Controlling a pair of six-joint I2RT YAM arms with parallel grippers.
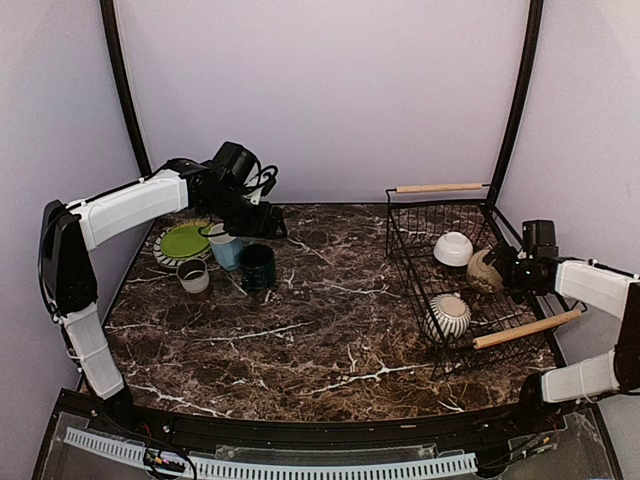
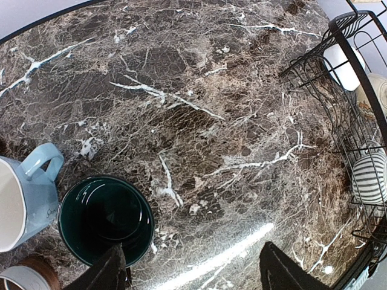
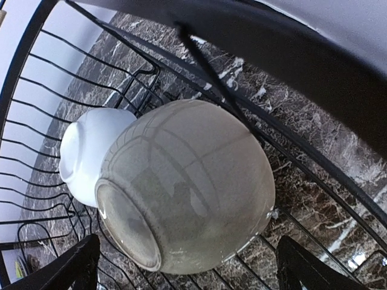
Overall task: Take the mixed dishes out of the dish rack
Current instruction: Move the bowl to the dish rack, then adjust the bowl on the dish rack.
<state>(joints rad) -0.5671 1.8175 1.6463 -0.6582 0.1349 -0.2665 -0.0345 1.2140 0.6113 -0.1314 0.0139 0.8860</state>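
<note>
Bowls [image 1: 453, 248]: three in dish rack [image 1: 437, 187]; mugs [image 1: 257, 266]: three on table [image 1: 330, 330].

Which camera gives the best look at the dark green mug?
Left wrist: the dark green mug is large and close, inside visible. The top view shows it small; the right wrist view misses it.

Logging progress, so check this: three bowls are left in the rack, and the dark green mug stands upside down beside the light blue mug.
One thing is wrong: the dark green mug stands mouth up, not upside down, as the left wrist view shows. It is beside the light blue mug, and the white bowl, pale glazed bowl and striped bowl are left in the rack.
</note>
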